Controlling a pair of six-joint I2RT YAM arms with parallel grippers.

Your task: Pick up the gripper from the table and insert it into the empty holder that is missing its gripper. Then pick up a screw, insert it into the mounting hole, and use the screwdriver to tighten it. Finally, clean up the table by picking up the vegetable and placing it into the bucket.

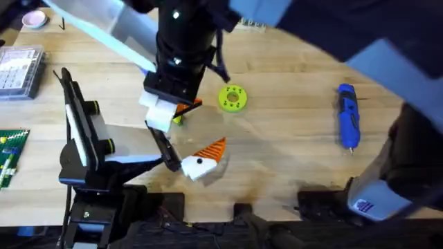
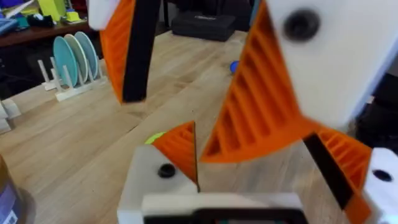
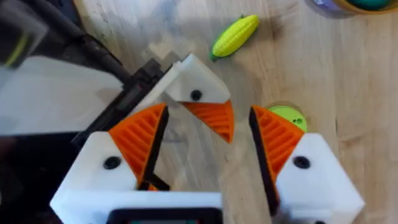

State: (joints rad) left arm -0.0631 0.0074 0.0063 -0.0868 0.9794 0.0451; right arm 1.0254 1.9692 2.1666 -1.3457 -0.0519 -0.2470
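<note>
Looking past our right hand, released with fingers spread, we see the vegetable lying beyond it on the tabletop.

Light: we see even, fairly bright indoor light on the wooden table, with no harsh glare.
Shadows: soft, short shadows lie under the screwdriver and the green disc.
Overhead blur: a large dark arm and blue-grey shapes at the upper right are smeared and out of focus.
Left wrist: the near orange pads are blurred.
Right wrist: we find the vegetable fairly sharp.
</note>
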